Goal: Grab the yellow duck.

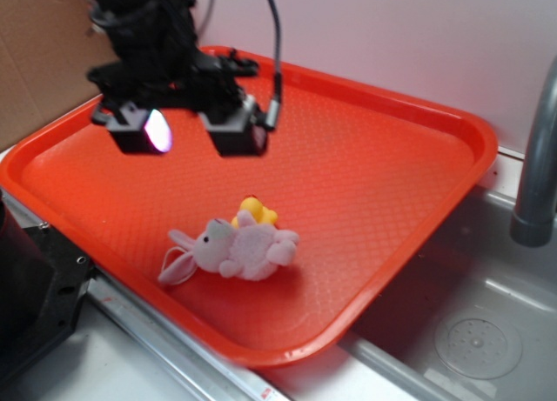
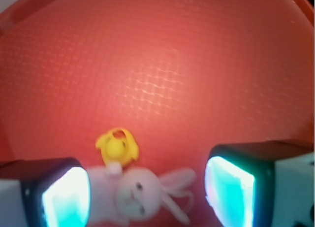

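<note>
The yellow duck (image 1: 254, 212) is a tiny bright yellow toy on the orange tray (image 1: 392, 166), touching the back of the pink plush bunny (image 1: 235, 249). In the wrist view the duck (image 2: 117, 146) lies just above the bunny (image 2: 142, 192). My gripper (image 1: 187, 130) hangs open and empty well above the tray, behind and to the left of the toys. In the wrist view the gripper (image 2: 147, 195) stands wide open, with the bunny showing between the fingers (image 2: 66, 197) and the duck just beyond the gap.
The tray rests over a metal sink (image 1: 487, 331) with a grey faucet pipe (image 1: 540, 157) at the right. Cardboard (image 1: 39, 62) stands at the back left. A black fixture (image 1: 35, 288) sits at the left front.
</note>
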